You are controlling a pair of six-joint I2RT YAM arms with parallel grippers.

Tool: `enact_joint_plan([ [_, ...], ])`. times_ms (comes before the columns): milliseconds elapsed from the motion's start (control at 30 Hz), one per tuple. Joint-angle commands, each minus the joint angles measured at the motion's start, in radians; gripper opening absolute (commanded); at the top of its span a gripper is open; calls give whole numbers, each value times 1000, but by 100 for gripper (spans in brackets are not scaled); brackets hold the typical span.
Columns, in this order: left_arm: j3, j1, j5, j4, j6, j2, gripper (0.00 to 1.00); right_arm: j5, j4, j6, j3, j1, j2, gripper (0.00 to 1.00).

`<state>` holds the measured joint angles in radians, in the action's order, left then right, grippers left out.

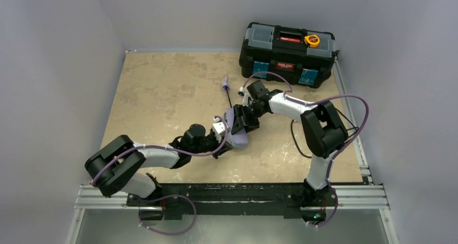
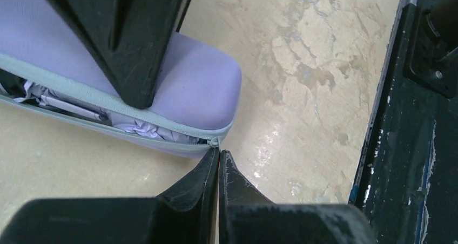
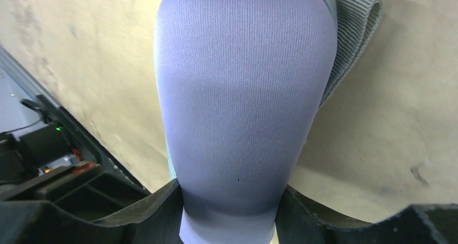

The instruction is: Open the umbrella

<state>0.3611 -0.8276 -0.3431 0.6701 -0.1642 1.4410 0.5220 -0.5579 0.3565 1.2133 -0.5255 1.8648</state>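
A pale lavender oval case lies mid-table, its zip partly open. In the left wrist view crumpled lavender umbrella fabric shows through the gap in the case. A thin dark shaft with a small lavender knob sticks out of the case's far end. My left gripper is shut on the zipper pull at the case's near end. My right gripper clamps the case from both sides; one of its fingers crosses the left wrist view.
A black toolbox with a yellow tape measure on it stands at the back right. The black mounting rail runs along the near edge. A grey strap loop hangs off the case.
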Motion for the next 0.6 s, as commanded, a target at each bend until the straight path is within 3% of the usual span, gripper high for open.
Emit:
enact_joint_plan([
  [0, 19, 91, -125, -84, -115, -6, 0, 39, 226, 7, 94, -3, 10, 50],
  [67, 19, 140, -126, -96, -151, 16, 0, 47, 118, -124, 166, -3, 14, 60],
  [333, 43, 262, -129, -86, -171, 56, 0, -8, -174, -482, 363, 0, 39, 74],
  [400, 52, 283, -135, -86, -177, 65, 0, 2, -175, -511, 382, -1, 47, 68],
  [467, 54, 295, -133, -79, -183, 72, 0, 45, -136, -489, 391, -3, 57, 53],
  [567, 61, 315, -138, -78, -187, 82, 0, 94, -87, -474, 436, -35, 98, 46],
])
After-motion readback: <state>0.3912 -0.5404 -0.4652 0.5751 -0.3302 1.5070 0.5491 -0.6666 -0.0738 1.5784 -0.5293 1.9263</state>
